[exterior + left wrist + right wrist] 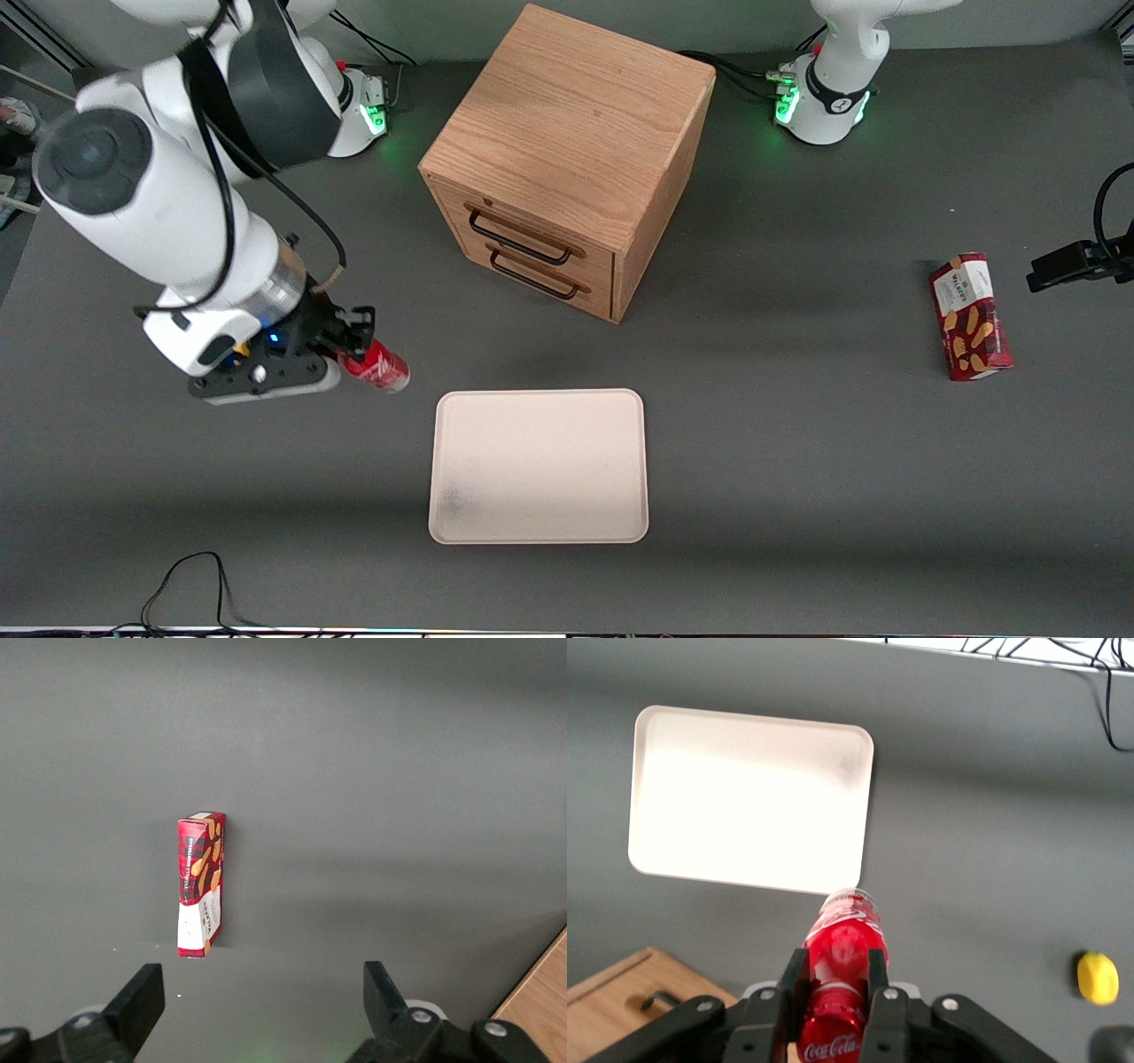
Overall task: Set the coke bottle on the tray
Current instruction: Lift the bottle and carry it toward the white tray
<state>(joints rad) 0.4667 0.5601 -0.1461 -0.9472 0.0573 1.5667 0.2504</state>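
My right gripper (347,353) is shut on the coke bottle (379,367), a small red bottle with white script, and holds it tilted above the table toward the working arm's end, beside the tray. In the right wrist view the bottle (843,943) sits between my fingers (794,979), gripped near the neck with its base pointing away from the wrist camera, the gripper (835,979) closed around it. The tray (539,465) is a flat cream-pink rectangle with a grey smudge, nearer the front camera than the cabinet. It also shows in the right wrist view (744,797), with nothing on it.
A wooden two-drawer cabinet (567,159) stands farther from the front camera than the tray. A red biscuit box (971,316) lies toward the parked arm's end, also in the left wrist view (201,883). A small yellow object (1097,977) lies on the table. Cables (186,585) run along the front edge.
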